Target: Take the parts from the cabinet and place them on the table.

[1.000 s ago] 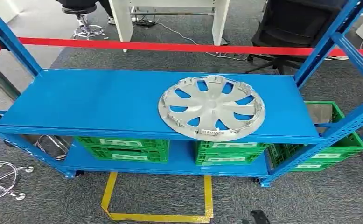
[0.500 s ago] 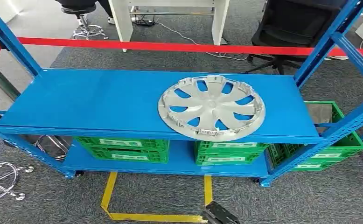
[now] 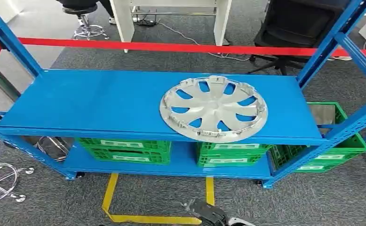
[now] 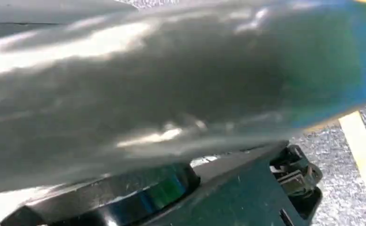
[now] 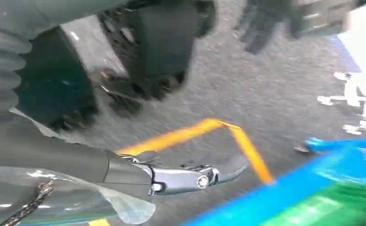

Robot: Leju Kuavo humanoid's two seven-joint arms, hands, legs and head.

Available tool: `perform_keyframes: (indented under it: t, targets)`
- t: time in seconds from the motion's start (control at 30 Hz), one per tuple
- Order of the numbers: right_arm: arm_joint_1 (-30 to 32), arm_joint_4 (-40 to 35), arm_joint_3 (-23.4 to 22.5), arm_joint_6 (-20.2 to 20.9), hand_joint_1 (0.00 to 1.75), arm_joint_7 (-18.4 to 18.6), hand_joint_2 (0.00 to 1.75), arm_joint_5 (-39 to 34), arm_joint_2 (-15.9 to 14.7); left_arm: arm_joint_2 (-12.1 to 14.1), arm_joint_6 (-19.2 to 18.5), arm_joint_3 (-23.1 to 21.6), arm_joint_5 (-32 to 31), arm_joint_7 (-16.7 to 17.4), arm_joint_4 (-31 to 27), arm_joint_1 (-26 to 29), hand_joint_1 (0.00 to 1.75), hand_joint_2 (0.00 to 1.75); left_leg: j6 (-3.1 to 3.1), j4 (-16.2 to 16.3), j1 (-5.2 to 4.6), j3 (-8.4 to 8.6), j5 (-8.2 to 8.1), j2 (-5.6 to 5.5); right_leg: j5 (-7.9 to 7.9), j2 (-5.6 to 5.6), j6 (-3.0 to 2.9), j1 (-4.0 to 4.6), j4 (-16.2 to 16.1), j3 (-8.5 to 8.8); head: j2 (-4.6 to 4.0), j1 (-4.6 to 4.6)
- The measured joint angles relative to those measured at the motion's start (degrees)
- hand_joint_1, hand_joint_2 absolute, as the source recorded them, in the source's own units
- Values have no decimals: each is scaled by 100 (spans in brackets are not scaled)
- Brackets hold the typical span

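While right hand hangs low by yellow floor tape, grasp unclear, hubcap lies well ahead on blue shelf.

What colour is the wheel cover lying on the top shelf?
Silver-grey, against the blue shelf; the wheel cover shows best in the head view.

Grey carpet, yellow floor tape

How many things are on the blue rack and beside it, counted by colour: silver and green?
Silver: 1, the hubcap on the top shelf.
Green: 6, four crates on the lower shelf and two crates on the floor, right of the rack.
Total: 7.
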Motion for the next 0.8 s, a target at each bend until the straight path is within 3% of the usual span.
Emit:
perform_keyframes:
  t: [0.23,0.47,0.8]
  targets:
    - [258,-1702,-7,-798,0,-79,175,785,-295,-17,238,-61,-297,-90,9,-27,0,0,-2,2,0,0,2,0,1,-2,-1,0,1,-24,0,2]
    - [493,-2835,-122,-1941,0,59,175,1972,-450,-41,972,-181,-736,-389,-26,-59,0,0,-2,2,0,0,2,0,1,-2,-1,0,1,-39,0,2]
    - [717,-3590,-280,-3394,0,170,175,3187,-551,-103,828,-278,-752,-840,-271,-101,0,0,-1,2,0,0,2,0,1,-2,-1,-1,1,-36,0,0]
